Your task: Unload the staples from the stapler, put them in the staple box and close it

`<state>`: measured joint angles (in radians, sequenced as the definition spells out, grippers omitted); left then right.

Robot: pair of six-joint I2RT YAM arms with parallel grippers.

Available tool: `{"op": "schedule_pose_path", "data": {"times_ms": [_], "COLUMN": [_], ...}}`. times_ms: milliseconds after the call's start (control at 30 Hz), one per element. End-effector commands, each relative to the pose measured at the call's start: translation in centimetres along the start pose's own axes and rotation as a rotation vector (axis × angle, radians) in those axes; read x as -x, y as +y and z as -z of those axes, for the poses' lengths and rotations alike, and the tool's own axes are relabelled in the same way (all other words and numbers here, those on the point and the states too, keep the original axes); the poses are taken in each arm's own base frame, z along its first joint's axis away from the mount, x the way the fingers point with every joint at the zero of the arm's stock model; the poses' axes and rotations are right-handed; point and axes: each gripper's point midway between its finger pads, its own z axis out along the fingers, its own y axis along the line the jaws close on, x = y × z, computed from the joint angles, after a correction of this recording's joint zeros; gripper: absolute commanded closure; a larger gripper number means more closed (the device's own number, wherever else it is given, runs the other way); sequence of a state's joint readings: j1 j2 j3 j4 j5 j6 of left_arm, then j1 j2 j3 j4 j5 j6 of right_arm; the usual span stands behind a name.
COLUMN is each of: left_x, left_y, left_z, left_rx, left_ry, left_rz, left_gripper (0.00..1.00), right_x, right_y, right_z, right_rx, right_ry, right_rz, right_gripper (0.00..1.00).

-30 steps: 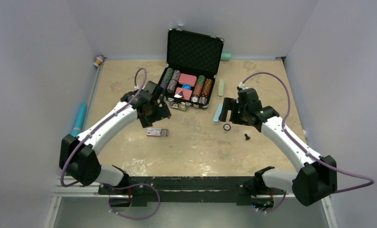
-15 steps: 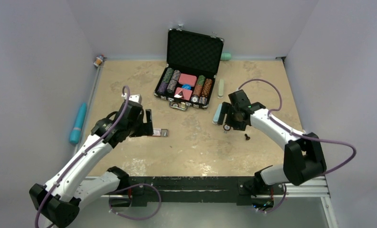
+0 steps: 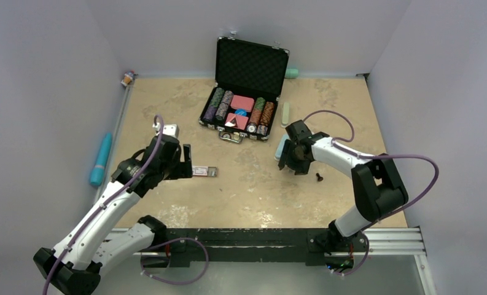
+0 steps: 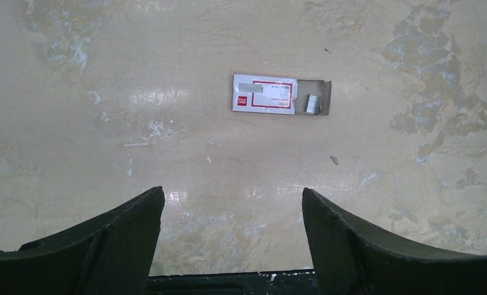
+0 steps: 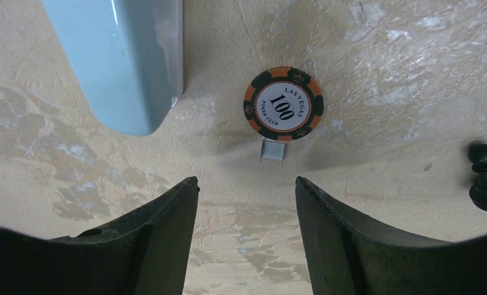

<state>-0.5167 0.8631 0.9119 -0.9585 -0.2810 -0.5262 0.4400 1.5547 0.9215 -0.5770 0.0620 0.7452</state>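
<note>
Top: left gripper (image 3: 184, 162) is hovering beside the small red-and-white cardboard box (image 3: 204, 171); right gripper (image 3: 293, 161) is sitting low by the pale-blue plastic stapler (image 3: 282, 146).
Left wrist: jaws standing wide, empty.
Right wrist: jaws apart, holding nothing; the tiny silver-grey strip of staples (image 5: 272, 152) is lying on the surface (image 5: 382, 61), right against the orange-and-black poker chip (image 5: 283, 103).
I'm judging this as strip pickup; next needs centred descent, thin pinch.

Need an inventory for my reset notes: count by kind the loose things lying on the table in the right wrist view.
stapler: 1
poker chip: 1
strip of staples: 1
black chess pawn: 1
Total: 4
</note>
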Motion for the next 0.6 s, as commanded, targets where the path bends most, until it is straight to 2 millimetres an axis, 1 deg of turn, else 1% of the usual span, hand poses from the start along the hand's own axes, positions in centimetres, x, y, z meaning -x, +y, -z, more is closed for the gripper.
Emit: {"op": "schedule_pose_path", "data": {"times_ms": [0,67,133,333,567], "left_x": [0.57,0.59,0.56,0.47,0.43], "left_y": [0.02,-0.15,-0.26,-0.38,-0.46], "left_z": [-0.17,-0.29,-0.40,-0.54,-0.58], "left_rx": [-0.007,-0.015,-0.019,-0.025,-0.030], "left_ry": [-0.027,-0.028,-0.027,-0.022,-0.021], "left_rz": [-0.024,-0.026,-0.029,-0.033,-0.036], "left_gripper": [0.15,0.15,0.15,0.16,0.18], "right_x": [1.29,1.51,1.76,1.86,1.98], "right_y": [1.08,1.10,1.05,0.71,0.95], "right_z": [-0.02,-0.03,-0.09,-0.64,-0.97], "right_rx": [0.003,-0.002,-0.009,-0.037,-0.058], "right_ry": [-0.043,-0.052,-0.062,-0.064,-0.067], "right_rz": [-0.038,-0.044,-0.048,-0.059,-0.056], "right_gripper": [0.38,0.40,0.44,0.45,0.49]}}
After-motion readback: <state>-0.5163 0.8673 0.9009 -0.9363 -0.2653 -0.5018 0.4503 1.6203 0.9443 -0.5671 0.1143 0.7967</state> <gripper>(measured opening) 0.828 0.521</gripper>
